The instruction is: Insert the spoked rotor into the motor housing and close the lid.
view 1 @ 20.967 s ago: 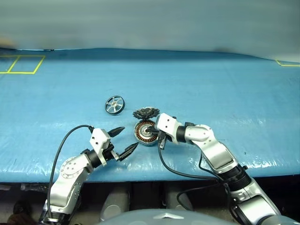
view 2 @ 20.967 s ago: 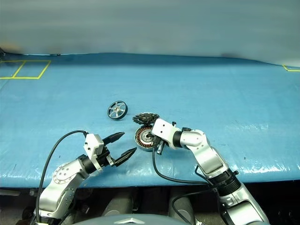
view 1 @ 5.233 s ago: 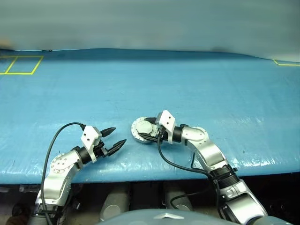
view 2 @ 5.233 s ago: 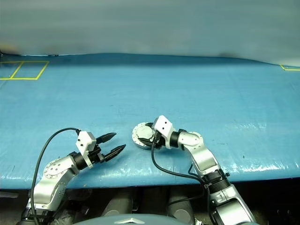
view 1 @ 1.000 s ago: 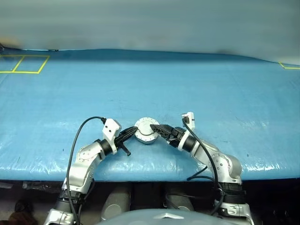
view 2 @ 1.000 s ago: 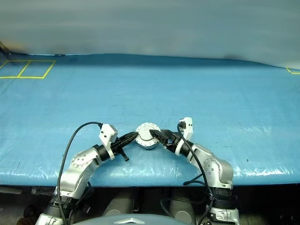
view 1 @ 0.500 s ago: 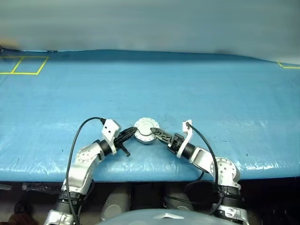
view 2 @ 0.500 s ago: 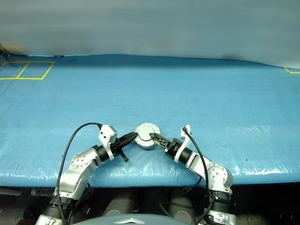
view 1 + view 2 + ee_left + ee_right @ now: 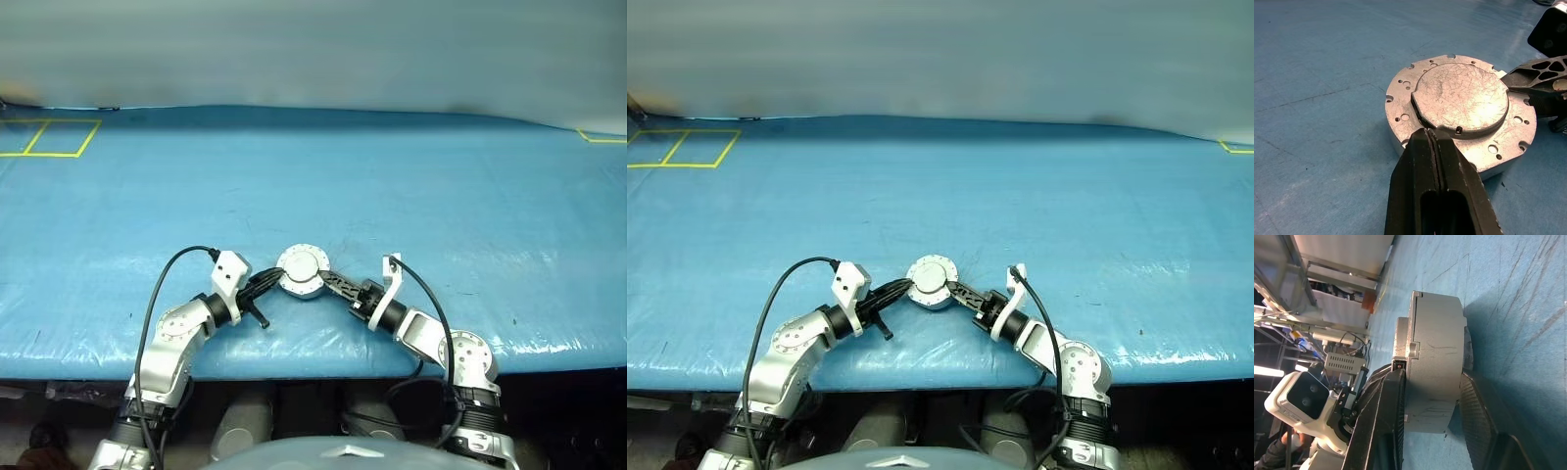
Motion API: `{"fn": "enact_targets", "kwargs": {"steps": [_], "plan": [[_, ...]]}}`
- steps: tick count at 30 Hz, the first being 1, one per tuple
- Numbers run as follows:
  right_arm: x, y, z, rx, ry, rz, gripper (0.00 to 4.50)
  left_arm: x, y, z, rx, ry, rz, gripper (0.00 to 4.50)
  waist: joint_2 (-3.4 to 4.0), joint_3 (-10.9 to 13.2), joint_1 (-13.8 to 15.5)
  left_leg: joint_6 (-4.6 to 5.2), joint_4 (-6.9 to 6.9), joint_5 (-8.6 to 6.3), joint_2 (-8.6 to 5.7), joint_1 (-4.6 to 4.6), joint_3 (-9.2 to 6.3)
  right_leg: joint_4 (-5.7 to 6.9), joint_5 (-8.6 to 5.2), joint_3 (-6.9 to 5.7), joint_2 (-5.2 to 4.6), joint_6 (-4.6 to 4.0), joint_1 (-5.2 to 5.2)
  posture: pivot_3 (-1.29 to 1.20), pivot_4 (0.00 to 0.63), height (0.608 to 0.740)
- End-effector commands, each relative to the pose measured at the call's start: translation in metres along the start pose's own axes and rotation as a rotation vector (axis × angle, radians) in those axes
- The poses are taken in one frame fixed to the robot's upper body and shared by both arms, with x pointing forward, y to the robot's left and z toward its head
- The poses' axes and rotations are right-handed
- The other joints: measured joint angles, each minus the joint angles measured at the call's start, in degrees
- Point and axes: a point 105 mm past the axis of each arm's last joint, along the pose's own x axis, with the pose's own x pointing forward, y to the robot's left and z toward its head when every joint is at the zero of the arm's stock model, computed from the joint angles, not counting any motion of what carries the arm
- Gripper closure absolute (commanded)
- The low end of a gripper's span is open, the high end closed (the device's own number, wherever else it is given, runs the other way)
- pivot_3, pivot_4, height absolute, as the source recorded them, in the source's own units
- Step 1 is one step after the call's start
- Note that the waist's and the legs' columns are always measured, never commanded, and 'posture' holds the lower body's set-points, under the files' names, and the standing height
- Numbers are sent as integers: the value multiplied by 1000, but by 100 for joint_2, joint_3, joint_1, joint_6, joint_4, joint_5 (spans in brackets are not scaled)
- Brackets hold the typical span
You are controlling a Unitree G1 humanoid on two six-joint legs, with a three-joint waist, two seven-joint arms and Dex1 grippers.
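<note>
Left eye view, nearest me, gives me my left claw (image 9: 266,285) pressed together, its tips touching the left edge of the motor housing (image 9: 302,273), and my right claw (image 9: 328,281) reaching in from the other side. From the right wrist camera I see that claw's 2 fingers (image 9: 1383,426) pinching the housing top and bottom, 1 on the pale grey lid (image 9: 1462,96), which lies closed over it, and 1 under its base. Beyond both arms the housing sits near the front edge of the blue tabletop (image 9: 392,176), with yellow tape squares (image 9: 49,137) at the far left corner.
</note>
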Motion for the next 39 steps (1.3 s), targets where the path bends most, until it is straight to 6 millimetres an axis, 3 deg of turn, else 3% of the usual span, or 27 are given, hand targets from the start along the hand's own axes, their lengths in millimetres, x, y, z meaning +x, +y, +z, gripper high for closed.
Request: {"fn": "enact_targets", "kwargs": {"steps": [1, 6, 11, 16, 19, 23, 30, 33, 39], "plan": [[-1, -17, -7, 11, 24, -91, 3277, 6, -14, -2, -8, -1, -53, 4500, 0, 0, -2, 0, 0, 0, 0, 0, 0, 0, 0, 0, 0, 0, 0, 0, 150, 740], [2, -10, -2, 12, 5, -61, 3277, 4, -5, 10, -63, -92, 9, 4500, 1, 0, -27, 0, 0, 0, 0, -1, 0, 0, 0, 0, -4, 0, 0, 0, 150, 740], [7, 4, 17, 51, -101, -11, 3277, -6, 24, 42, -251, -359, 193, 4500, -6, 9, -40, -1, 0, 0, 5, -15, -5, 0, 0, -6, -8, 1, -14, 0, 150, 740], [12, 28, 42, 62, -218, 76, 3277, -14, 24, 42, -417, -407, 186, 4500, 2, 17, -63, 29, -4, 18, 7, -27, -4, 7, 1, -19, 4, -1, -12, 0, 150, 740], [15, 44, 58, 59, -293, 121, 3277, -15, 20, 40, -484, -428, 171, 3872, 9, 40, -59, 36, -9, 15, -6, -37, 3, 4, 2, -18, 20, -1, -21, 0, 150, 740], [20, 59, 76, 68, -372, 151, 3277, -17, 22, 44, -633, -537, 193, 2573, 11, 54, -50, 43, -4, 12, -10, -50, 6, -2, 21, -16, 18, 31, -30, 0, 150, 740], [26, 92, 77, 29, -334, 263, 3277, -13, 14, 59, -897, -709, 90, 186, 11, 56, -68, 44, -5, 11, -6, -51, 6, -2, 10, -18, 23, 13, -29, 0, 150, 740], [28, 103, 74, 20, -317, 302, 3277, -15, 11, 69, -1075, -795, -22, 29, 12, 56, -102, 44, -1, 12, -5, -53, 6, -1, 4, -17, 24, 4, -30, 0, 150, 740], [28, 123, 63, 1, -268, 378, 3277, -12, 3, 77, -1245, -810, -179, 29, 12, 57, -116, 46, 11, 12, -5, -53, 6, 0, 6, -17, 26, 6, -24, 0, 150, 740]]}}
